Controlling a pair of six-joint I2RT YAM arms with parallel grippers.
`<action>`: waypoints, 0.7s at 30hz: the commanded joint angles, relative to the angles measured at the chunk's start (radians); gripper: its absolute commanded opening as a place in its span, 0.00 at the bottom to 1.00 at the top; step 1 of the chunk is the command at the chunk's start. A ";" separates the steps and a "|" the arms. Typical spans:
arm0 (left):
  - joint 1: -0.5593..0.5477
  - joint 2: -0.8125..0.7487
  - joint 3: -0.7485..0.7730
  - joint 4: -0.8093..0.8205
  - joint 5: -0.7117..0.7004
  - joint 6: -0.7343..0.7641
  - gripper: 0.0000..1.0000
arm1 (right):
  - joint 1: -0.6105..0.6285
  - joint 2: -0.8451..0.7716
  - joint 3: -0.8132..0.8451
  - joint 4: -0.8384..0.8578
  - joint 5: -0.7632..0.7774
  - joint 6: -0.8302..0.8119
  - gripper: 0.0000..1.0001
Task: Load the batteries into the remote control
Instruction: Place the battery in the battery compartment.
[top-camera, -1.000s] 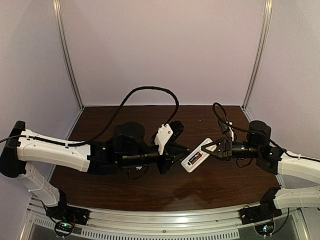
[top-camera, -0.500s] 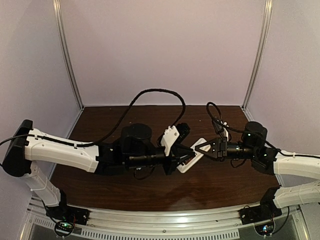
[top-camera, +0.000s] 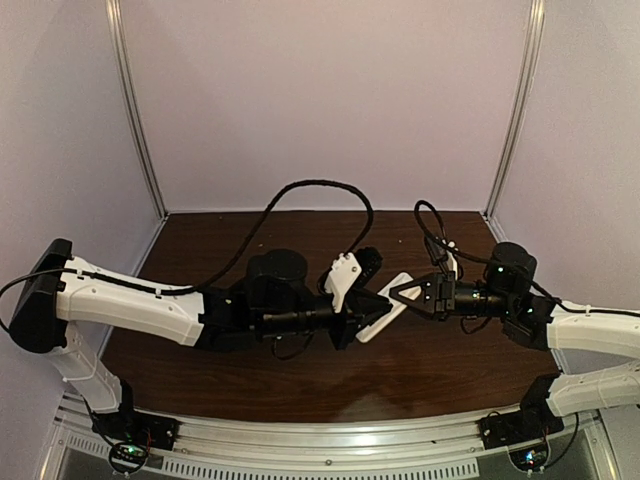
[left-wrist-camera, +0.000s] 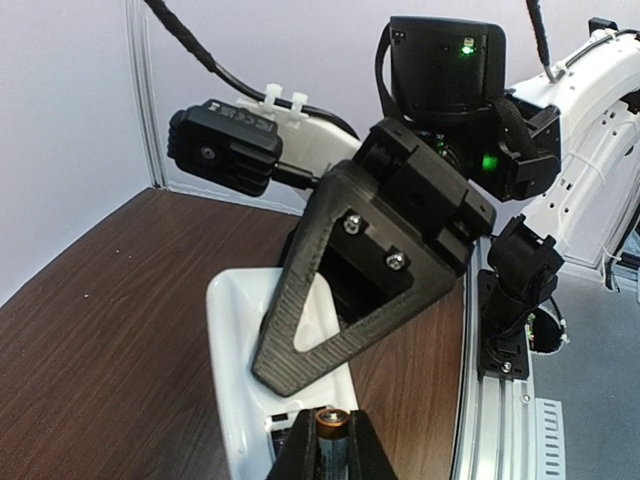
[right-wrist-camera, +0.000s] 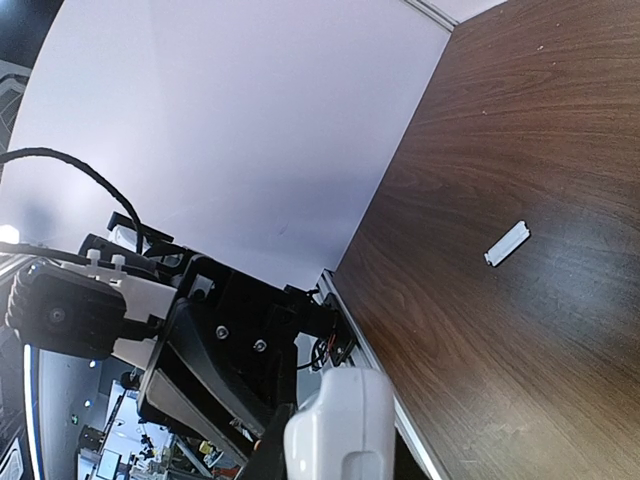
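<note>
Two pincers meet above the table (top-camera: 195, 238): the right pincer (top-camera: 396, 296) is clamped on the remote control (left-wrist-camera: 235, 330), and the left pincer (left-wrist-camera: 330, 456) pinches a gold-tipped battery (left-wrist-camera: 330, 422) at its open recess (seating unclear). Insertion seems in hand; next, the battery likely needs aligning and pressing in.

1 remote (top-camera: 375, 320), 1 battery (left-wrist-camera: 331, 425) seen, 1 cover strip (right-wrist-camera: 506, 243), 2 arms (top-camera: 130, 305) (top-camera: 590, 330).
</note>
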 joint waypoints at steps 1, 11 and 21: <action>0.001 0.015 0.021 0.001 -0.007 -0.002 0.00 | 0.007 -0.008 0.015 0.052 0.002 0.005 0.00; 0.001 -0.008 0.001 -0.087 -0.036 -0.003 0.19 | 0.007 -0.020 0.027 0.001 0.009 -0.021 0.00; 0.002 -0.053 0.016 -0.117 -0.036 0.016 0.52 | 0.006 -0.009 0.047 -0.090 -0.001 -0.064 0.00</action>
